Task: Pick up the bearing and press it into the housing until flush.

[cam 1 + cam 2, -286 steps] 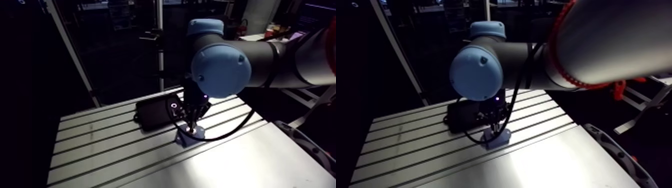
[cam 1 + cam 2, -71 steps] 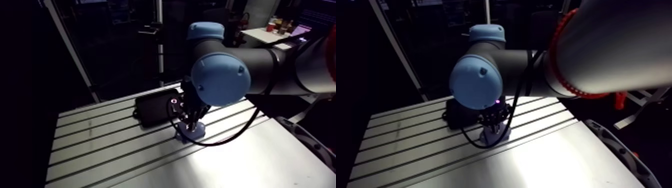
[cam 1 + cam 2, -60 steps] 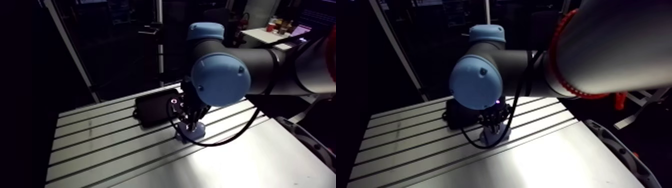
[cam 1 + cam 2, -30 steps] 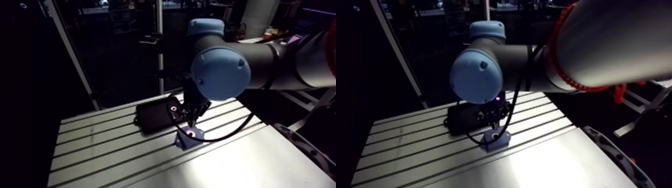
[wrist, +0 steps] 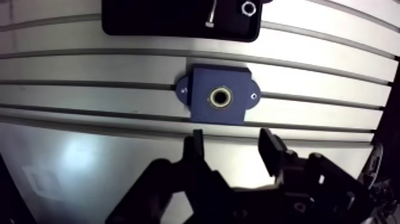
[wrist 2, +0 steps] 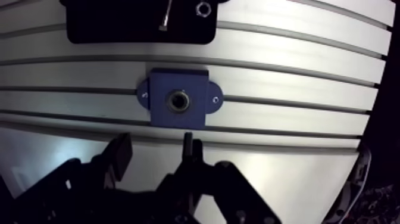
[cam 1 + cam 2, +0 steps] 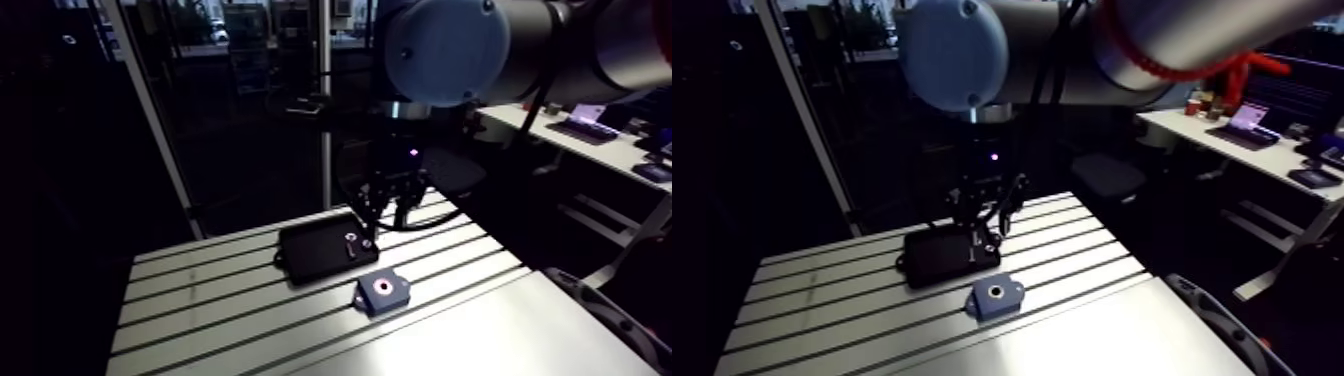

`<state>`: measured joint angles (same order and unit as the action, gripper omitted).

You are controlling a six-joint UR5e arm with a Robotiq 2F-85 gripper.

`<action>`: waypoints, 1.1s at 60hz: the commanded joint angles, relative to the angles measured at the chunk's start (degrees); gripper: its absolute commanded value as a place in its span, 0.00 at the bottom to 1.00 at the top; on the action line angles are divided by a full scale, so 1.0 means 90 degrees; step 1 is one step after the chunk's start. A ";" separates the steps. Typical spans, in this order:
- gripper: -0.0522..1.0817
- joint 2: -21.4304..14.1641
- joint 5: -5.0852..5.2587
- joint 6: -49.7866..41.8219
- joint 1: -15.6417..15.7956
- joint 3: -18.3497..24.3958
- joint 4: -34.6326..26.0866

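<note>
While hanging high over the table, gripper [image 5: 232, 143]: fingers spread wide, nothing held between them, nothing touched.
Bearing [image 5: 221, 96]: seated in the bore at the middle of the housing, seen in the wrist view as a brass-toned ring around a dark hole; flush or not, impossible to tell.
Housing [image 5: 235, 80]: blue block with a small screw in each side ear, flat on the table, ahead of the fingertips and roughly in line with the gap between them, well apart from both.
Housing against the slots: laid across one slot, with the next slots running along just outside its long edges.
Tray [image 5: 149, 18]: black, beyond the housing from the gripper, near it but not touching, a strip of table between the two.
Tray contents: bolt [image 5: 211, 12] and nut [image 5: 248, 8], side by side at the tray's end nearest the housing.
Table [image 5: 89, 68]: slotted aluminium, bare surface running out to either side of the housing along the slots.
Gripper's side of the housing: smooth, bright sheet without slots.
Edges: table's end seen off to one side in the wrist view, dark beyond it; in the arm view, the housing [image 7: 383, 290] well inside all edges.
</note>
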<state>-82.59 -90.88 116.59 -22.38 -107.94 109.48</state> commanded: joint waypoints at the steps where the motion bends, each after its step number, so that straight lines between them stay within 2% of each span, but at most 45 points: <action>1: 0.05 -0.0015 0.0005 -0.0878 0.0652 0.1441 -0.1335; 2: 0.05 -0.0015 0.0005 -0.0878 0.0652 0.1441 -0.1335; 4: 0.05 0.0090 0.0006 -0.1150 0.0822 0.1792 -0.1600; 7: 0.05 0.0132 -0.0003 -0.1244 0.0917 0.1976 -0.1727; 11: 0.05 0.0196 -0.0015 -0.1346 0.1191 0.2451 -0.2000; 28: 0.05 0.0344 -0.0025 -0.1668 0.1775 0.3269 -0.2470; 42: 0.05 0.0306 0.0003 -0.1867 0.1852 0.3385 -0.2500; 66: 0.05 0.0227 -0.0034 -0.1993 0.1979 0.3364 -0.2482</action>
<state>-80.54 -91.02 101.55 -7.48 -81.22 89.23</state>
